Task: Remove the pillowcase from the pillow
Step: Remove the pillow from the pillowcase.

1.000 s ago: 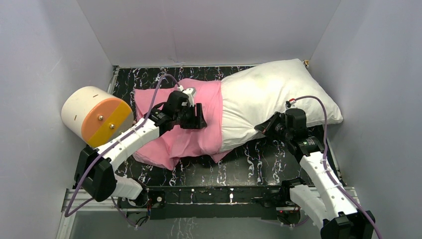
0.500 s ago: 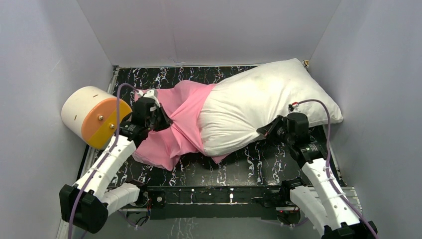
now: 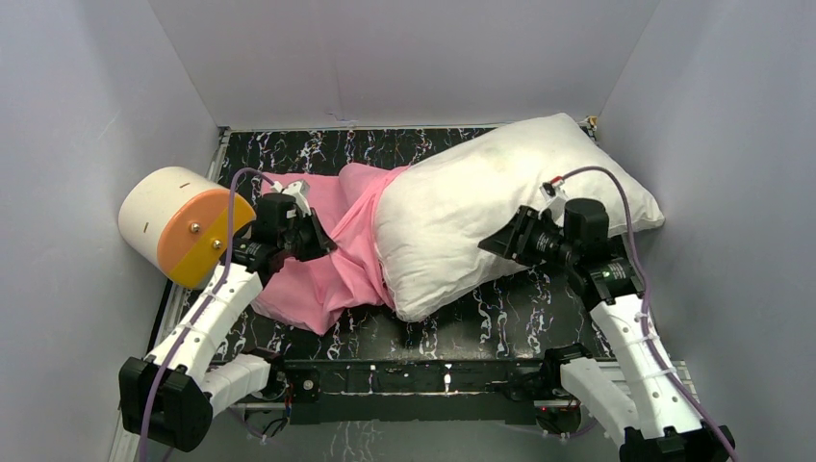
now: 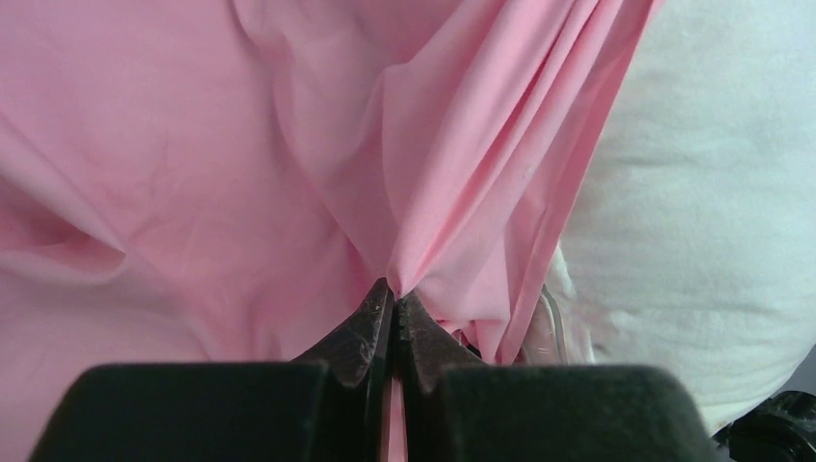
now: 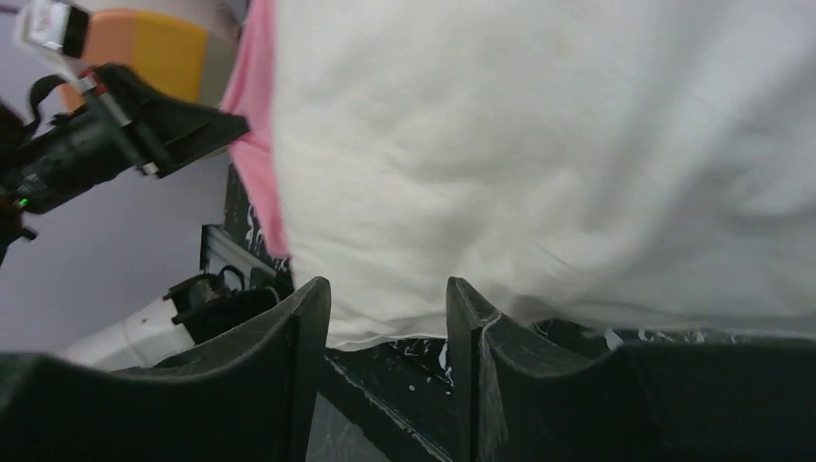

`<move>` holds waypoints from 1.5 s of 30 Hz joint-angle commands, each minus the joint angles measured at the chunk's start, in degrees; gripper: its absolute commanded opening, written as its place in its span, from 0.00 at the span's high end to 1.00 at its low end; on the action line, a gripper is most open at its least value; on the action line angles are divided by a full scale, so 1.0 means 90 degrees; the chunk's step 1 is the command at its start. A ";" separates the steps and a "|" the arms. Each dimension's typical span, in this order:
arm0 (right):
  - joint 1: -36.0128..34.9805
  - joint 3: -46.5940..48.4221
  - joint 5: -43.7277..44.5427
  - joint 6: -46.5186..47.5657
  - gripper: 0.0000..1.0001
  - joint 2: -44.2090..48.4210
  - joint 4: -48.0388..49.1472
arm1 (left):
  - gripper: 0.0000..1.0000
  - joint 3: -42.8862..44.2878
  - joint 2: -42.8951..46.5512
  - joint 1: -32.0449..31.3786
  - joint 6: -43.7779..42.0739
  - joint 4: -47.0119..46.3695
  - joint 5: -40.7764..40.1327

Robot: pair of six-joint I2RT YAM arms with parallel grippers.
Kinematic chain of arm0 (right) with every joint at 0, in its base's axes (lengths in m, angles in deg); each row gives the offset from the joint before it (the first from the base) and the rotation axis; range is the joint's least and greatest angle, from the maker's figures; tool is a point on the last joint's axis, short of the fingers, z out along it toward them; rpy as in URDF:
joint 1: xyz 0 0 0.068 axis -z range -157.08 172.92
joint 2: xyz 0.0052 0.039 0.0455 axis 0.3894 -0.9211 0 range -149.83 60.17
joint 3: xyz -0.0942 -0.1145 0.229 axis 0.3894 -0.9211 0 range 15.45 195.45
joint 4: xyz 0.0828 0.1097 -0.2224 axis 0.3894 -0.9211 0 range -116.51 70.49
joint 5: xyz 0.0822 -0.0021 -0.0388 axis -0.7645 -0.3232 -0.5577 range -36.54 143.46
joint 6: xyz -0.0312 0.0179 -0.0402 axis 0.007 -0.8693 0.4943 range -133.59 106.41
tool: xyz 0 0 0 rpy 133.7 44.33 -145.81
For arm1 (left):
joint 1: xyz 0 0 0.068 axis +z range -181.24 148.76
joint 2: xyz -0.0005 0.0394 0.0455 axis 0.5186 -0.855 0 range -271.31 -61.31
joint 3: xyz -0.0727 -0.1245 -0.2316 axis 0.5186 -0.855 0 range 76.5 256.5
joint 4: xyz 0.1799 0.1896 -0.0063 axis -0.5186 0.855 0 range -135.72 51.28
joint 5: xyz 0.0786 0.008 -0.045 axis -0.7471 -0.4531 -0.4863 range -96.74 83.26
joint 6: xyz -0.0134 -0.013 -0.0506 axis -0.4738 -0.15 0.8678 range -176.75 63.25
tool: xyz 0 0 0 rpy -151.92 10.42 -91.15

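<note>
The white pillow (image 3: 481,197) lies across the table's right half, bare except for its left end. That end is still tucked in the pink pillowcase (image 3: 327,265), which is bunched up on the left. My left gripper (image 3: 322,241) is shut on a fold of the pillowcase (image 4: 192,173), the fabric stretching taut from its tips (image 4: 395,289) toward the pillow (image 4: 702,192). At the pillow's near edge my right gripper (image 3: 493,245) stands open. In the right wrist view the pillow (image 5: 539,144) fills the frame just beyond the gripper (image 5: 388,289), and nothing is pinched.
A cream-and-orange cylinder (image 3: 183,226) stands at the left, close beside my left arm. Grey walls (image 3: 741,144) close in the black marbled table (image 3: 481,318) on the back and both sides. The pillow's far corner reaches the back right wall.
My left gripper closed on the pillowcase and drew it leftward, baring more pillow. My right gripper opened, let go of the pillow's edge and rose slightly.
</note>
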 commanded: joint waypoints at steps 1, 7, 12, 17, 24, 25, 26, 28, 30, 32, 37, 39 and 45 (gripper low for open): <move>-0.0037 0.1442 -0.1633 0.1118 0.43 -0.0358 -0.0214 | 1.00 0.0067 -0.0014 0.0044 -0.0130 0.0115 0.0333; -0.0267 0.2452 -0.0965 0.1816 0.48 -0.0995 -0.0806 | 1.00 -0.0082 0.0048 0.0034 -0.0137 0.0134 0.0465; -0.1881 0.3052 0.0620 0.1918 0.49 -0.1892 -0.1162 | 1.00 -0.0077 0.0118 0.0038 -0.0234 0.0387 0.0266; -0.4260 0.3798 0.3415 0.2611 0.39 -0.3097 -0.0987 | 1.00 -0.0114 0.0299 0.0038 -0.0268 0.0516 0.0209; -0.5861 0.4484 0.6193 0.5191 0.25 -0.4596 -0.0368 | 1.00 0.0019 0.0410 0.0038 -0.0497 0.0882 0.0276; -0.5883 0.4442 0.6459 0.5276 0.25 -0.4734 -0.0218 | 1.00 0.0012 0.0456 0.0033 -0.0476 0.0919 0.0254; -0.5881 0.4378 0.6754 0.5302 0.23 -0.4868 -0.0018 | 1.00 -0.0006 0.0520 0.0040 -0.0457 0.0929 0.0231; -0.5870 0.4218 0.7512 0.5292 0.18 -0.5116 0.0326 | 1.00 -0.0063 0.0688 0.0036 -0.0406 0.0941 0.0085; -0.5770 0.4081 0.7716 0.5102 0.17 -0.5324 0.0298 | 1.00 -0.0078 0.0804 0.0042 -0.0308 0.1075 -0.0257; -0.5460 0.3587 0.7565 0.4602 0.18 -0.5375 0.0394 | 1.00 -0.0079 0.0932 0.0034 -0.0170 0.1268 -0.0820; -0.5185 0.2307 0.4969 0.3598 0.75 -0.4778 0.0530 | 1.00 -0.0078 0.1234 0.0038 -0.0031 0.1398 -0.1514; -0.5215 0.1588 0.4310 0.3257 1.00 -0.4244 0.1236 | 0.92 -0.0043 0.1172 0.0044 -0.0170 0.1166 -0.1163; -0.5278 0.0445 0.3656 0.2579 1.00 -0.3289 0.2236 | 0.19 0.0562 0.0245 0.0041 -0.0458 -0.0052 0.0480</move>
